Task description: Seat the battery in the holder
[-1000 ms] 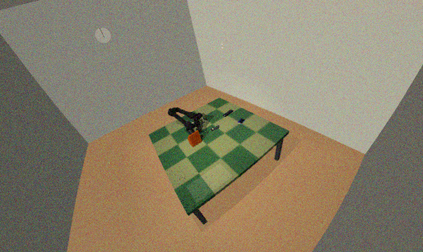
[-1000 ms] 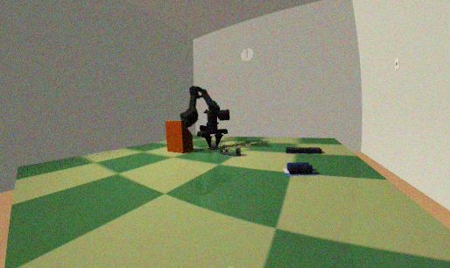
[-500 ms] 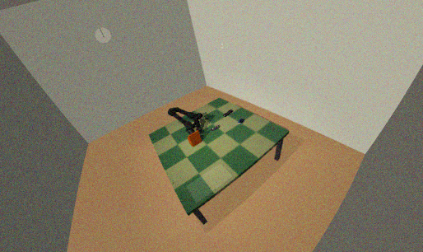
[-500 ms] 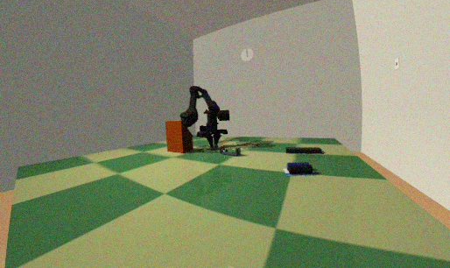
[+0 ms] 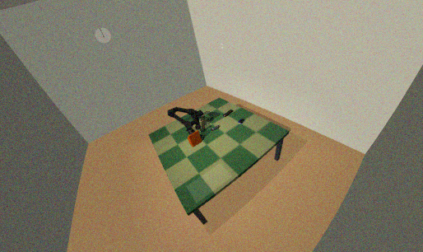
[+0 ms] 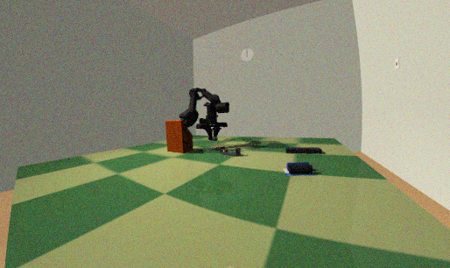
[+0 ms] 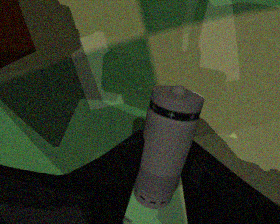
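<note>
The grey battery [image 7: 168, 150] lies between the fingers in the wrist view, slightly slanted, with a dark band near its far end and a small terminal nub on that end. My gripper [image 6: 213, 137] is shut on the battery, one dark finger on each side of it, and hangs pointing down above the table. The small grey thing that looks like the holder [image 6: 236, 151] [image 5: 215, 128] stands on the table, right of the gripper and lower in the exterior view. Its spring and lip are too small to make out. I cannot pick the holder out in the wrist view.
An orange block [image 5: 195, 138] [image 6: 174, 137] stands close to the arm, left of the gripper in the exterior view. A long black bar [image 5: 228, 113] [image 6: 303, 151] and a dark blue cylinder-like thing [image 5: 241, 121] [image 6: 299, 168] lie on the right of the checkered table [image 5: 222, 172] [image 6: 210, 222].
</note>
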Tool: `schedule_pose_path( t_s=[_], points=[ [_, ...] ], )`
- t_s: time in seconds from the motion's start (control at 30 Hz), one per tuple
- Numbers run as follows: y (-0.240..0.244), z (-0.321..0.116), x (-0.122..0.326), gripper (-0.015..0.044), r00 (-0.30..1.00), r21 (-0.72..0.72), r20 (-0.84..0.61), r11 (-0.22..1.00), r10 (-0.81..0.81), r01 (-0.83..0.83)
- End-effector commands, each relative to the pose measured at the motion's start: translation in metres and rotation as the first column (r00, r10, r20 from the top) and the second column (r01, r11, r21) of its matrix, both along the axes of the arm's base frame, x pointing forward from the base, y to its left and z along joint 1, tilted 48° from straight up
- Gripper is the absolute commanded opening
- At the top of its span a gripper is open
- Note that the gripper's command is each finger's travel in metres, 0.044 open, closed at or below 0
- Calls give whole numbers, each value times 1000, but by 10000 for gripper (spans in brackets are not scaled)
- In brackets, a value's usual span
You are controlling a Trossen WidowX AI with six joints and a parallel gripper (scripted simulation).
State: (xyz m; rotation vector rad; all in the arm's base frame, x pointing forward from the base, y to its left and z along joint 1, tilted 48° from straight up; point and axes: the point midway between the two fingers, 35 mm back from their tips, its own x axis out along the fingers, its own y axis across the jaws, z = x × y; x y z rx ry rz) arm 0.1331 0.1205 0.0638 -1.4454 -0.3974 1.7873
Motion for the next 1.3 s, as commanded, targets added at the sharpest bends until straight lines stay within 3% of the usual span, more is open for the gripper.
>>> schedule_pose_path(
  t_s=[0.0, 0.17, 0.33, 0.7, 0.97, 1.27],
  points=[
    [-3, 6, 2, 84, 1000, 6, -5, 1000, -15, 15],
    [-8, 7, 19, 84, 966, -29, -173, 982, -190, 187],
    [-13, 8, 37, 84, 853, -97, -364, 926, -374, 365],
    [-28, 3, 76, 84, 380, -349, -647, 699, -662, 624],
    [-41, -7, 104, 84, -70, -575, -690, 487, -720, 658],
    [-59, -23, 133, 84, -553, -808, -561, 260, -616, 529]
  ],
)
